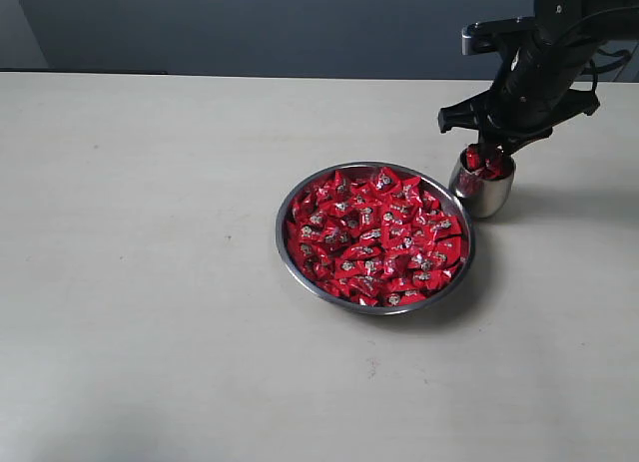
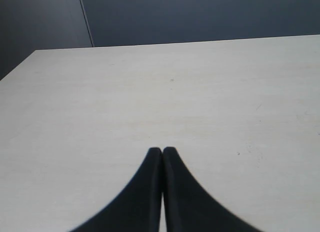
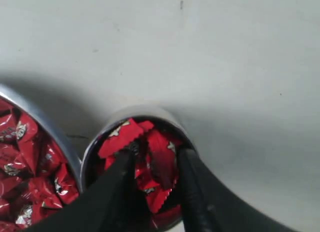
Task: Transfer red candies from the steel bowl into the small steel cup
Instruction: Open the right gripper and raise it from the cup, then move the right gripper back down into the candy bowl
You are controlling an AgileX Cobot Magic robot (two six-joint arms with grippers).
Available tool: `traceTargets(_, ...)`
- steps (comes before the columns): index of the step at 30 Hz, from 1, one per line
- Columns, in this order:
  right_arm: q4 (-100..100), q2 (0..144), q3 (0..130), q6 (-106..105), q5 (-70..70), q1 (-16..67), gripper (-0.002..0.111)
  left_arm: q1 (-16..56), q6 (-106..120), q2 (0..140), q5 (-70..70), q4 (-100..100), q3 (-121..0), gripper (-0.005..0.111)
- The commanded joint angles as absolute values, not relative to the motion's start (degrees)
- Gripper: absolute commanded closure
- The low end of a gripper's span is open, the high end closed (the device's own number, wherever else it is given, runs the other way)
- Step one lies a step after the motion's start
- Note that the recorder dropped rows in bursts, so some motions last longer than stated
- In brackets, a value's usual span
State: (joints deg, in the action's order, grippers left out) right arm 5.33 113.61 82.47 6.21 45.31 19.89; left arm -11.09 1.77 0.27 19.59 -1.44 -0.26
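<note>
The steel bowl (image 1: 282, 232) sits mid-table, heaped with red candies (image 1: 374, 237). Just to its right stands the small steel cup (image 1: 486, 193), which holds several red candies (image 3: 120, 139). My right gripper (image 1: 486, 155) hangs over the cup's mouth. In the right wrist view its fingers dip inside the cup's rim (image 3: 145, 113), and the right gripper (image 3: 155, 154) is open, with loose candies lying between the fingers. The bowl's rim (image 3: 55, 134) shows beside the cup. My left gripper (image 2: 162, 150) is shut on nothing above bare table, outside the exterior view.
The pale table (image 1: 150, 282) stretches left and in front of the bowl. A dark wall (image 1: 300, 23) runs behind the far edge. The cup stands almost against the bowl's rim.
</note>
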Motion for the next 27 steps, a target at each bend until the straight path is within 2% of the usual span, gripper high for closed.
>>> traceTargets(1,5.3,112.6,82.6,6.0,44.8,19.5,0.077,-10.7,1.7,0.0,19.1,-1.6,0.0,0.106)
traceTargets(13,-0.5,106.4,84.7,5.4,46.1,19.5,0.077,-10.7,1.7,0.0,19.1,-1.6,0.0,0.106)
traceTargets(20,-28.5,106.9,84.7,-15.7,50.8,19.9,0.077,-10.7,1.7,0.0,19.1,-1.6,0.0,0.106)
traceTargets(27,-25.9,111.5,84.7,-16.5,45.1,28.4,0.077,-10.7,1.7,0.0,19.1,-1.6,0.0,0.106)
